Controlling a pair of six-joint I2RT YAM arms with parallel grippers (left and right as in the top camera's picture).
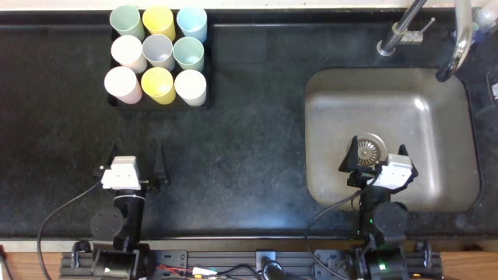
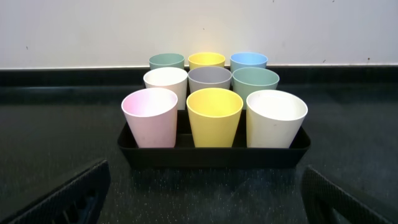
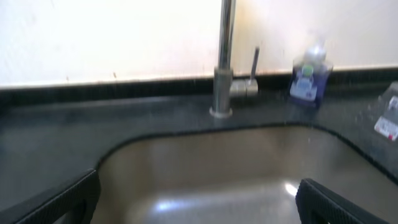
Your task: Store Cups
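Note:
A black tray (image 1: 160,106) at the back left of the counter holds several cups standing upright in three rows. The nearest row is a pink cup (image 2: 150,116), a yellow cup (image 2: 214,116) and a white cup (image 2: 276,117); white, grey, green, yellow and blue ones stand behind. My left gripper (image 1: 138,159) is well above the counter in front of the tray (image 2: 211,157), apart from it, open and holding nothing. My right gripper (image 1: 377,152) is over the sink (image 1: 436,140) near the drain, open and holding nothing.
A steel faucet (image 1: 405,31) stands behind the sink, seen from the right wrist as a faucet (image 3: 224,56) with a blue soap bottle (image 3: 311,78) beside it. Dark counter lies between the tray and the sink (image 3: 236,162).

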